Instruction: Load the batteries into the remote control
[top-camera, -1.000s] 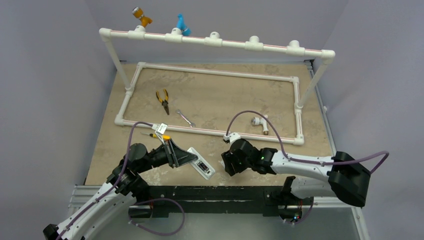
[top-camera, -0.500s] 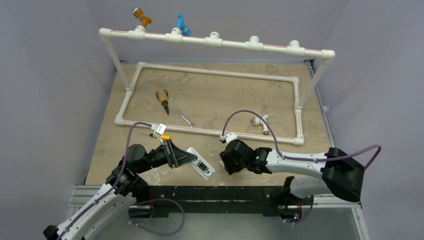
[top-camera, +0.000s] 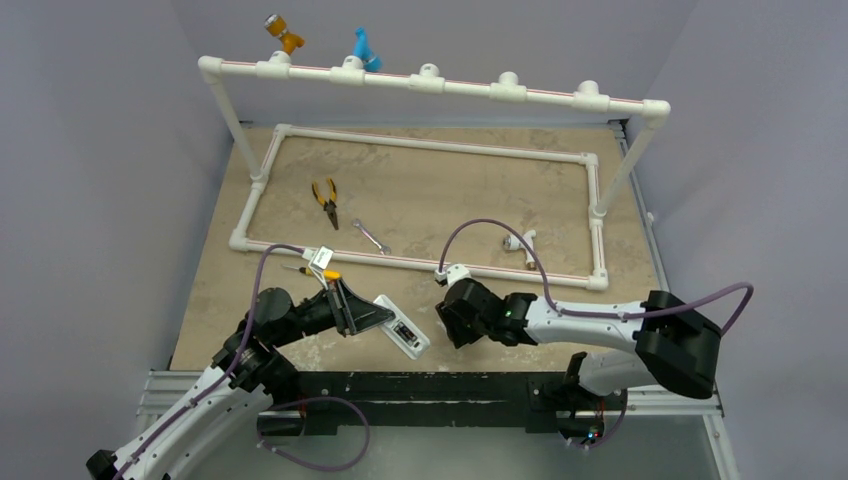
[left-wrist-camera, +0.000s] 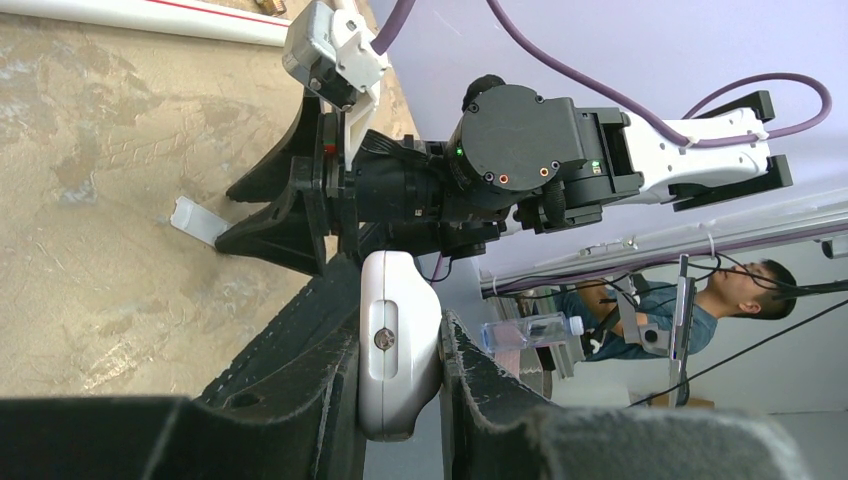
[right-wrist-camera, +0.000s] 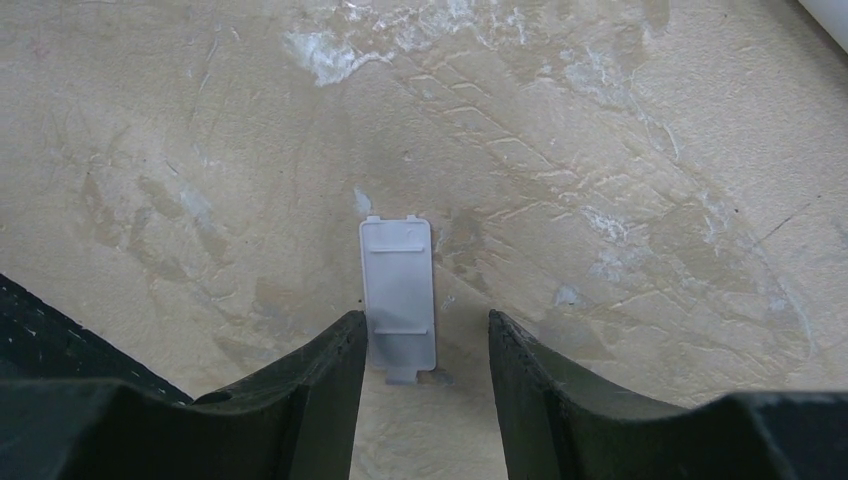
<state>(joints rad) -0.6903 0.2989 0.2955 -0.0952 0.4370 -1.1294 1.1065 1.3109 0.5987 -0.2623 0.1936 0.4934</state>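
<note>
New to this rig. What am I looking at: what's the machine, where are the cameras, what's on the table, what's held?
These are two small robot arms bolted at the near edge of a table, each ending in a two-finger gripper. The wide picture looks down from above and behind them. The other two come from cameras on the wrists, so the dark shapes at the bottom are each arm's own fingers. The left gripper is clamped on a white remote control. The right gripper is open, its fingers either side of a small flat white cover lying on the table. Farther back, pliers and a wrench lie inside a white pipe frame, with a yellow-handled screwdriver just outside it.
</note>
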